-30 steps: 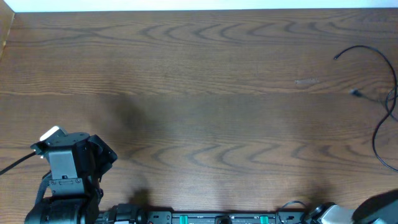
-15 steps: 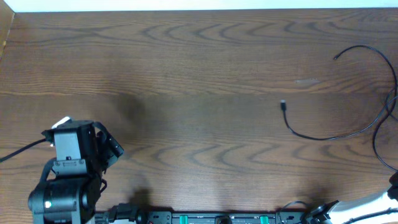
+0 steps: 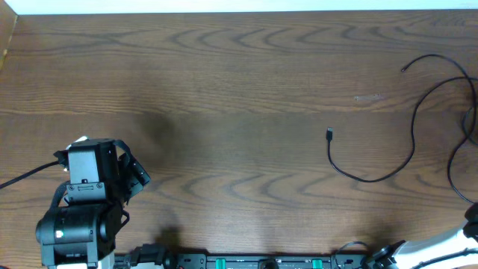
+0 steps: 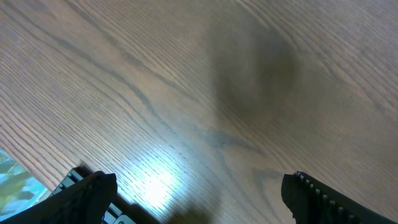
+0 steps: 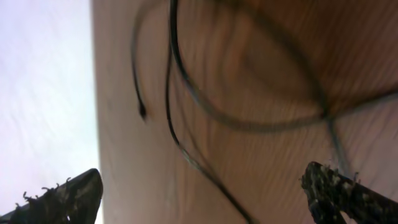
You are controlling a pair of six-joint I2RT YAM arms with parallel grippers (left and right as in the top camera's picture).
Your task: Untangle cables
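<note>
Cables [image 3: 412, 138] now reach farther left across the table [image 3: 224, 75].

Black cable [image 3: 366, 180] now farther left, right fingers [image 5: 348, 190] newly apart

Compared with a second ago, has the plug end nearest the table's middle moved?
Yes. The plug end has swung left: it lay right of the pale scuff, and now it lies left of it.
</note>
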